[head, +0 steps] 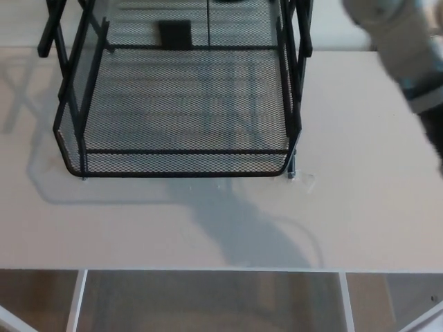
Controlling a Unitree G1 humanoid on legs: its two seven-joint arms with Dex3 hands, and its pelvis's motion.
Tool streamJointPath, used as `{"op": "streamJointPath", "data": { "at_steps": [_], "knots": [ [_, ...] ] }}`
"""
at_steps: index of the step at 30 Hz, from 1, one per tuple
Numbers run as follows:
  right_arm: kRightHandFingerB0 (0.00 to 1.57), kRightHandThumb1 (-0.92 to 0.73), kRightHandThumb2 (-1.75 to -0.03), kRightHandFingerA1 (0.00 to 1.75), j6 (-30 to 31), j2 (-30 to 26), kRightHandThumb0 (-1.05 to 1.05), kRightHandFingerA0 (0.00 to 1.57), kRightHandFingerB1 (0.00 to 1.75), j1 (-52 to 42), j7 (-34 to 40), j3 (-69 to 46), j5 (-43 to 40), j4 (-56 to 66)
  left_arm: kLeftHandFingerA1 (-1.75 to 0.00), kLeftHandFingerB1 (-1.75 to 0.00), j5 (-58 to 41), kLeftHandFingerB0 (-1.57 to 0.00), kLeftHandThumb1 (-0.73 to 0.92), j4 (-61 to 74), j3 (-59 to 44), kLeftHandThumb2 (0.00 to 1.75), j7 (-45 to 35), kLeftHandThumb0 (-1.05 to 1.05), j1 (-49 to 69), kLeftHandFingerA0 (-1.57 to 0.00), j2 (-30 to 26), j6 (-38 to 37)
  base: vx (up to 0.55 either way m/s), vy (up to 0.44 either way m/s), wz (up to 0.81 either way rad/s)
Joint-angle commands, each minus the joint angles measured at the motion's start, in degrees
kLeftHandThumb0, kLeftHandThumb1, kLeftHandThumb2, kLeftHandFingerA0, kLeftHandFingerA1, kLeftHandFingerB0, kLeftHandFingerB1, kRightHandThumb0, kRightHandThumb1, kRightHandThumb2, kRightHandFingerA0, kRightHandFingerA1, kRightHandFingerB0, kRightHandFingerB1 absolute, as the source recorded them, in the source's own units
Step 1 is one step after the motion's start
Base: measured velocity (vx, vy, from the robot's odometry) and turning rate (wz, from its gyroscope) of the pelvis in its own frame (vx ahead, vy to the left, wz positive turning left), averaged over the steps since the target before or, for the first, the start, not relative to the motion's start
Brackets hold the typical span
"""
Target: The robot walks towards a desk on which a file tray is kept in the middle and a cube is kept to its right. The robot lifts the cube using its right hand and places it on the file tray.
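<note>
Head view shows the file tray (180, 163) mid-desk (360, 207), with something dark near its back that is not the cube, so placing is not done yet. Only the blurred right forearm (405, 48) shows. The right hand is out of frame, so I cannot tell its grip.

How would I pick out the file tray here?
Start at the pale desk filling the picture. The file tray stands on its far side. It is the only black wire-mesh thing, see-through, unlike the solid grey arm beside it.

I have one view only: my head camera looks steeply down, close over the desk (360, 207) and file tray (180, 163).
</note>
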State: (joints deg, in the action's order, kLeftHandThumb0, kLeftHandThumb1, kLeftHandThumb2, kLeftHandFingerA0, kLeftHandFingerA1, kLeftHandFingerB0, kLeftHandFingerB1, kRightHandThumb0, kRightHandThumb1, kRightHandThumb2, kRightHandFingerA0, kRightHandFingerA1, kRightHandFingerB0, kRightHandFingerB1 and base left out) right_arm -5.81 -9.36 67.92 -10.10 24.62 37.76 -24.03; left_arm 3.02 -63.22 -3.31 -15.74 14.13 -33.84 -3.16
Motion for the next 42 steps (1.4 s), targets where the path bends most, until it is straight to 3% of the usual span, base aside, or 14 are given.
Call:
{"op": "streamJointPath", "data": {
  "at_steps": [1,3,4,8,10,15,19,21,22,23,24,25,27,42],
  "knots": [
    [0.83,-0.69,-0.65,1.56,6.3,6.6,-0.3,0.74,0.68,1.3,-9.3,7.5,2.4,-11.1,-0.85,-0.69,1.6,-0.27,0.78,1.8,0.8,0.76,1.0,-0.86,1.1,-0.41,-0.7,-0.9,0.0,0.0,0.0],
    [0.82,-0.64,-0.61,1.64,4.9,7.3,-0.32,0.76,0.82,-0.7,-8.0,10.4,3.9,-12.9,-0.79,-0.67,0.9,-0.25,0.59,0.4,0.2,1.03,0.7,-0.87,1.3,-0.41,-0.3,-1.5,0.0,0.0,0.0],
    [0.77,-0.67,-0.62,1.61,4.0,7.4,-0.32,0.71,0.8,-1.3,-8.2,11.6,4.1,-13.8,-0.85,-0.7,0.7,-0.27,0.73,0.1,0.0,0.79,0.7,-0.81,1.4,-0.41,-0.3,-1.4,0.0,0.0,0.0],
    [0.77,-0.69,-0.63,1.51,6.0,7.8,-0.34,0.67,0.74,-1.4,-15.0,13.7,2.7,-14.3,-0.84,-0.69,0.1,-0.26,0.73,1.1,-0.6,0.78,-0.1,-0.81,2.0,-0.39,-0.4,-0.5,0.0,0.0,0.0],
    [0.72,-0.67,-0.64,1.62,5.5,8.0,-0.33,0.73,1.12,-2.6,-15.1,15.9,4.2,-14.6,-0.82,-0.68,0.2,-0.27,0.73,2.0,-0.4,0.8,-1.0,-0.78,2.4,-0.41,-0.6,-0.9,0.0,0.0,0.0],
    [0.71,-0.68,-0.64,1.52,7.2,8.5,-0.33,0.68,0.86,-4.6,-17.0,18.5,5.0,-13.6,-0.84,-0.68,1.0,-0.29,0.73,1.8,0.0,0.78,0.3,-0.79,2.6,-0.45,-0.4,-1.1,0.0,0.0,0.0],
    [0.72,-0.67,-0.64,1.57,7.4,7.8,-0.32,0.72,0.94,-5.4,-15.9,18.9,5.7,-12.8,-0.83,-0.67,0.7,-0.29,0.72,3.0,-0.2,0.78,0.2,-0.77,3.1,-0.44,0.0,-0.6,0.0,0.0,0.0],
    [0.65,-0.71,-0.64,1.22,8.5,7.9,-0.33,0.81,0.61,-6.9,-13.4,16.4,4.4,-10.9,-0.84,-0.7,0.7,-0.3,0.73,1.1,-0.3,0.78,0.1,-0.8,2.8,-0.4,0.0,-1.5,0.0,0.0,0.0],
    [0.4,-0.73,-0.62,1.02,9.5,7.8,-0.39,0.58,0.43,-7.2,-12.9,16.5,5.5,-10.0,-0.83,-0.69,0.6,-0.27,0.73,0.9,-0.3,0.77,-0.1,-0.81,2.8,-0.38,0.0,-1.4,0.0,0.0,0.0],
    [0.16,-0.76,-0.63,0.6,11.2,7.9,-0.46,0.04,0.36,-7.0,-13.9,16.6,6.3,-9.4,-0.82,-0.68,0.4,-0.25,0.73,1.2,-0.5,0.77,-0.4,-0.8,2.8,-0.36,0.0,-0.8,0.0,0.0,0.0],
    [0.03,-0.76,-0.61,0.0,12.3,7.9,-0.53,0.0,0.3,-6.7,-14.9,16.5,6.6,-9.0,-0.81,-0.68,0.1,-0.25,0.72,1.1,-0.7,0.77,-0.7,-0.79,2.7,-0.37,0.0,-0.6,0.0,0.0,0.0],
    [0.0,-0.52,-0.82,0.12,12.2,7.4,-0.91,0.0,0.07,-6.4,-14.1,16.9,7.7,-8.3,-0.82,-0.67,0.5,-0.26,0.73,0.8,-0.4,0.77,-0.4,-0.8,2.5,-0.4,0.0,-0.8,0.0,0.0,0.0],
    [0.0,-0.57,-0.84,0.11,11.5,6.5,-1.02,0.0,0.0,-6.1,-12.2,17.4,9.3,-7.3,-0.82,-0.68,1.2,-0.25,0.73,0.5,0.2,0.77,-0.1,-0.8,2.3,-0.39,-0.1,-1.2,0.0,0.0,0.0],
    [0.0,-0.6,-0.91,0.15,7.9,2.7,-1.05,0.0,0.01,-2.3,-12.1,12.3,8.6,-1.7,-0.83,-0.69,1.3,-0.29,0.71,0.1,0.5,0.79,0.0,-0.79,1.4,-0.44,0.2,-0.2,0.0,0.0,0.0]
  ]
}}
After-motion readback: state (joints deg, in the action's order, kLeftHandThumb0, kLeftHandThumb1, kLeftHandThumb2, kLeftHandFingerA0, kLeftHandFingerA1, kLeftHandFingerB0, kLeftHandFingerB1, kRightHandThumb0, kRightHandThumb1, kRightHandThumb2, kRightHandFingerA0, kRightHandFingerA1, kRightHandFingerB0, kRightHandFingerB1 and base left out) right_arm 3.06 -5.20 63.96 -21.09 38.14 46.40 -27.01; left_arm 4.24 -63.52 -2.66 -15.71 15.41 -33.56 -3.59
